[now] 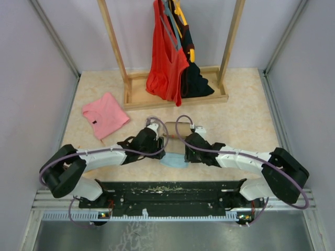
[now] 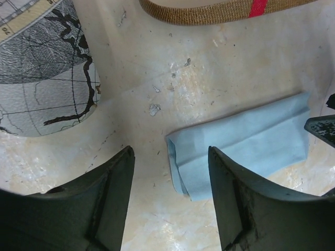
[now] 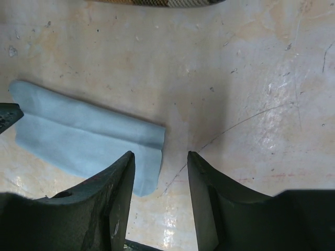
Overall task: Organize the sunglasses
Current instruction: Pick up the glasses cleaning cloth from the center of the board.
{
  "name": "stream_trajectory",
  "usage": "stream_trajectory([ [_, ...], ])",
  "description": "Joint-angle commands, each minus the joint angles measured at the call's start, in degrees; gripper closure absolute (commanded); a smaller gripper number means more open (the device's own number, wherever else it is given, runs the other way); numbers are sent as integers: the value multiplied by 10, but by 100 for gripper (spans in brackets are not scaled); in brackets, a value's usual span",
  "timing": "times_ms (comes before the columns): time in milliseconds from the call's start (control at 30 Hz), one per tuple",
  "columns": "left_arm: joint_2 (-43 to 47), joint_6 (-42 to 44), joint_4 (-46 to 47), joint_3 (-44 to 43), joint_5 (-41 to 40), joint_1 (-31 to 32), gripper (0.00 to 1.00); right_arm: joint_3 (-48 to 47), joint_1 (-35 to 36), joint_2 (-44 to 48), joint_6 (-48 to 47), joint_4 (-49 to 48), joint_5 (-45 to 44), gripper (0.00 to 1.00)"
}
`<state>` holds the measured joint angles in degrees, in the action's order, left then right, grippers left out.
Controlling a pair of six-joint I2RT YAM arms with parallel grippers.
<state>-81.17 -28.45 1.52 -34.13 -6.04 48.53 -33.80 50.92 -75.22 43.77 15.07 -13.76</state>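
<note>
The red-framed sunglasses are not in view in any frame. My left gripper (image 1: 157, 139) (image 2: 170, 157) is open and empty, low over the table, with the left end of a folded light blue cloth (image 2: 241, 144) between and just beyond its fingertips. My right gripper (image 1: 189, 142) (image 3: 160, 157) is open and empty at the cloth's right end (image 3: 84, 141). The cloth (image 1: 175, 160) lies between the two grippers. The brown oblong case (image 1: 172, 129) (image 2: 220, 10) with a red stripe lies just beyond them; only its edge (image 3: 157, 2) shows in the right wrist view.
A rounded object with a map print (image 2: 44, 68) lies at the left of the left wrist view. A pink shirt (image 1: 104, 115) lies at the far left of the table. A wooden rack (image 1: 175, 97) with red and dark garments stands at the back.
</note>
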Motion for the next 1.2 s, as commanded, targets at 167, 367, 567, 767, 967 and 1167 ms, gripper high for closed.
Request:
stream_trajectory([
  [167, -48, 10, -19, -47, -15, 24, 45, 30, -26, 55, 18, -36, 2, 57],
  [367, -73, 3, -53, -67, -55, 41, 52, 41, -33, 75, 18, -31, 5, 58],
  [567, -85, 0, -82, -76, -89, 52, 57, 46, -36, 81, 18, -32, 7, 58],
  [767, -89, -6, -88, -69, -96, 65, 60, 49, -37, 83, 18, -32, 7, 58],
  [967, -92, -13, -89, -60, -104, 80, 64, 49, -40, 85, 17, -31, 6, 59],
  [1167, -93, -22, -98, -56, -116, 102, 70, 53, -42, 89, 17, -27, 6, 59],
])
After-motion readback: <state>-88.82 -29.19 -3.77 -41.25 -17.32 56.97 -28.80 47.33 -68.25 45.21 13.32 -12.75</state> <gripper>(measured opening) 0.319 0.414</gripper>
